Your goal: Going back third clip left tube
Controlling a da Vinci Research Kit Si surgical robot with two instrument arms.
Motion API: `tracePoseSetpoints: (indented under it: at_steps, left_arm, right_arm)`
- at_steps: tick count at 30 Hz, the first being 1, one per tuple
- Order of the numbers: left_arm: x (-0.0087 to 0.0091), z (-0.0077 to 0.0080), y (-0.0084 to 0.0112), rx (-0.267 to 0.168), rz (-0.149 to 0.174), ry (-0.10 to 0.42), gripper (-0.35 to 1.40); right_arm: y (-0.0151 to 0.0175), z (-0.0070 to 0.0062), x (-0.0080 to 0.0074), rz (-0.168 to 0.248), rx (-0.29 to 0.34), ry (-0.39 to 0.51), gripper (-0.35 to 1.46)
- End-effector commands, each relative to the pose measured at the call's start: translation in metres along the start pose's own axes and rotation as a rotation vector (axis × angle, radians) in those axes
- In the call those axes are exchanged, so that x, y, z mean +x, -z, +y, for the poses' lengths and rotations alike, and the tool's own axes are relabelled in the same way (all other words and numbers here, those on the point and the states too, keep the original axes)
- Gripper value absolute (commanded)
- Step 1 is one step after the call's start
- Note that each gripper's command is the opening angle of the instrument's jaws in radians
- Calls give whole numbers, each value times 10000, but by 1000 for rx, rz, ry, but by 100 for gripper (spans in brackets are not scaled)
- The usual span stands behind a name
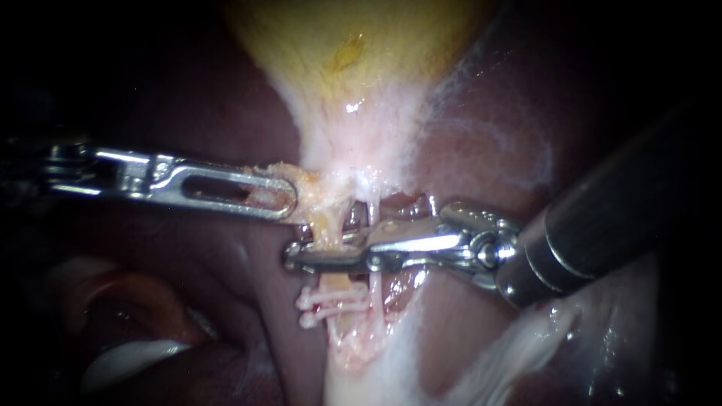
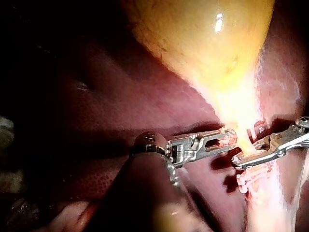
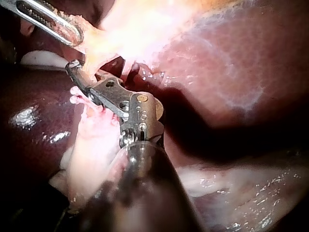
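- My left instrument (image 1: 286,197) comes in from 9 o'clock. Its jaws are closed tight on the thin end of the gallbladder (image 1: 338,60), which hangs down from 12 o'clock
- The left tube (image 1: 329,231) sits in the middle of the endoscope view, just to the 3 o'clock side of those jaws. It runs from the gallbladder's thin end down toward 6 o'clock
- Two white clips (image 1: 335,301) lie across the left tube, one right next to the other, on the 6 o'clock side of the other jaws. So two clips are on
- I cannot see a third clip. The spot where it would sit is hidden behind metal, so I cannot say if that part is done
- My right instrument (image 1: 295,256) comes in from 2 o'clock and lies across both tubes. A thin gap shows between its jaws and the left tube runs through that gap. I think they are not squeezing it
- What is left, I think, is to slide those jaws back out toward 3 o'clock without catching the tube
- The left tube looks yellowish, wet, soft and a bit ragged
- The right tube (image 1: 372,214) is a thin pale string just beside it at 3 o'clock, with dark red liver (image 1: 489,173) around
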Motion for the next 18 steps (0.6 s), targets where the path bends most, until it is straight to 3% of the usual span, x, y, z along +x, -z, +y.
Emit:
tracePoseSetpoints:
  at_steps: [1,5,6,9,11,18]
  left_arm:
    - [0,0,0,0,0,0,-35]
    - [0,0,0,0,0,0,-35]
    - [0,-1,0,0,0,0,-35]
    - [0,-1,0,0,0,0,-35]
    - [0,-1,0,0,0,0,-35]
    - [0,0,1,0,0,0,-35]
  right_arm:
    - [0,0,0,0,1,0,-35]
    - [-1,0,0,-4,6,18,-35]
    - [-1,-2,-1,1,12,65,-31]
    - [-4,-6,-1,10,-8,137,24]
    - [-7,-7,0,9,-9,160,41]
    - [-10,-6,0,15,-33,237,49]
